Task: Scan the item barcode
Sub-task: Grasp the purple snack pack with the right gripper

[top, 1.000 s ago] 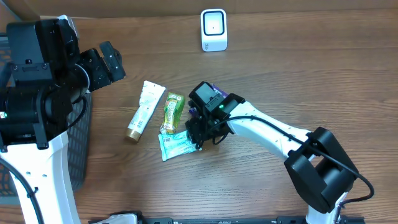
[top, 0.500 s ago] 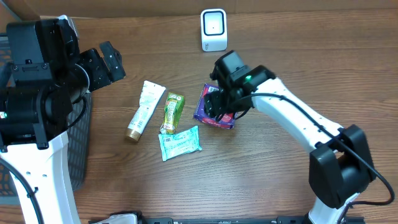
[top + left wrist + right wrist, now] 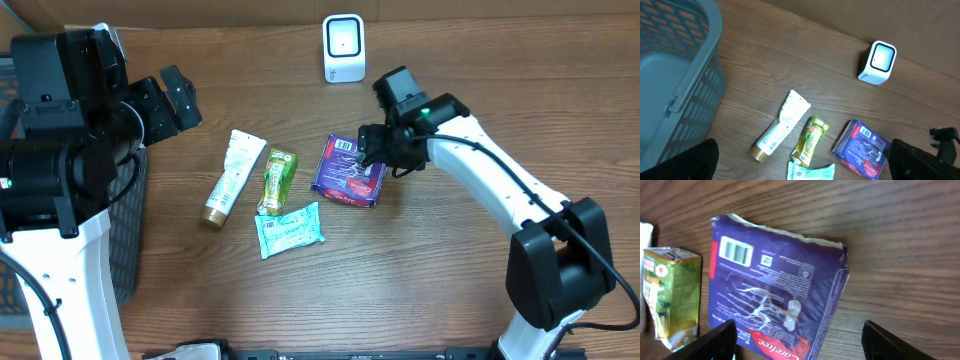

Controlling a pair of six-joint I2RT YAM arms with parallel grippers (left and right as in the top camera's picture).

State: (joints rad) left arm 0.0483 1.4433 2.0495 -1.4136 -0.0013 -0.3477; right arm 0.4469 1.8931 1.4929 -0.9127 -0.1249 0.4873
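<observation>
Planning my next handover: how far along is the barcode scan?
Done: the pack lies on the table, barcode up. In hand: nothing; the right gripper hangs open over its edge. Left: showing that barcode to the scanner, which stands apart.

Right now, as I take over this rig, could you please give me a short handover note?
Left gripper: open, empty, raised beside the basket.
Right gripper: open over the purple pack's right edge, holding nothing.
Purple pack: flat on the table, barcode facing up, short of the scanner.
Tube, green carton and teal packet lie to its left.
Done: the pack sits apart, barcode exposed.
Left: grasp it and show the barcode to the scanner.
</observation>
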